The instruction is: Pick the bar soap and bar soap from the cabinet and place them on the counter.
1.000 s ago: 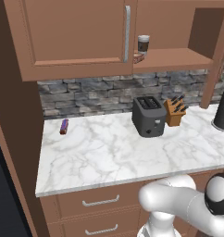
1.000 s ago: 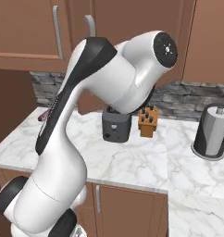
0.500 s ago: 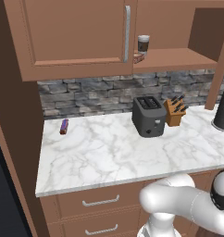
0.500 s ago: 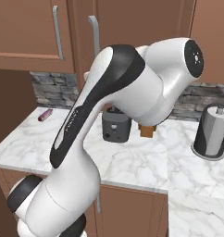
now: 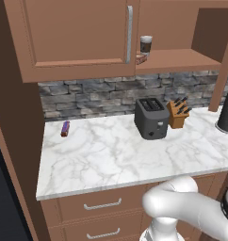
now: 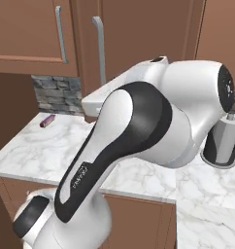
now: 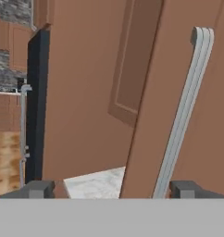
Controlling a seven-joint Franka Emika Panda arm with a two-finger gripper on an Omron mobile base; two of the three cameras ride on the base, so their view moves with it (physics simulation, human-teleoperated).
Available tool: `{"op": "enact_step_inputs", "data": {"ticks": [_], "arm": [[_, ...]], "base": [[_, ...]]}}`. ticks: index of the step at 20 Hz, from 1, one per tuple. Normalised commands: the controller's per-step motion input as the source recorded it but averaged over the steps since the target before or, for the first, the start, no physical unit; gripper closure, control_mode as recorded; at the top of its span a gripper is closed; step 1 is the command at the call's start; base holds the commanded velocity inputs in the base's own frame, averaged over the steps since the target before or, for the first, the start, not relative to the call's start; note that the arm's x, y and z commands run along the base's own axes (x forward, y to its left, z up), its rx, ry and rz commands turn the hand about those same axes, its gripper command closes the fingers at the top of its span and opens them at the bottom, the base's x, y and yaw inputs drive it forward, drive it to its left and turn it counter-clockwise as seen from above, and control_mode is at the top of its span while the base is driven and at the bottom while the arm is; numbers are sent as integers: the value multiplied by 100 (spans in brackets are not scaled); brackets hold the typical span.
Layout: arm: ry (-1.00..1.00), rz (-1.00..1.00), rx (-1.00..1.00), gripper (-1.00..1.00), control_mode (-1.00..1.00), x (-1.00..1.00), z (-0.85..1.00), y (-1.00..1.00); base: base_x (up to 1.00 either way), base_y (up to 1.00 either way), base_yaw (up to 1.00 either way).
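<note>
- Wall cabinet: left door seen shut in left base view; right part stands open, plain brown shelf exposed.
- One bar soap made out on shelf, just beside door's silver handle, at foot of paper cup. Small, reddish rim. 2nd bar can't be told apart from here.
- Counter (white marble, grey veins) carries toaster, knife block just beside it on the right, purple stick well apart to the left near stone backsplash. No soap seen on the slab.
- Gripper: two dark tips at bottom of hand view, set wide apart, nothing between them. Cabinet door edge w/ long silver bar handle seen ahead, tilted in that view; sliver of marble below.
- Vs 0.5 s ago, right base view: arm's elbow and upper link have swung closer to cam and now cover toaster and knife block seen then; paper-towel holder partly hidden at right.
- Vs 0.5 s ago, left base view: scene unchanged; dark joint of white arm low right sits a little further right. Soap, cup, toaster not shifted.
</note>
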Motion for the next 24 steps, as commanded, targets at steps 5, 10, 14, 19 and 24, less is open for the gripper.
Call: {"op": "enact_step_inputs", "data": {"ticks": [5,10,14,19,24], "arm": [[-12,5,-9,-100,-100,-50,0,47],[-15,2,-17,-100,-100,-26,0,56],[-24,0,-20,-100,-100,-24,0,52],[-23,0,-22,-100,-100,-10,0,46],[-18,-3,-24,-100,-100,0,0,45]], "base": [[0,0,0],[0,0,0],[0,0,0],[0,0,0],[0,0,0]]}}
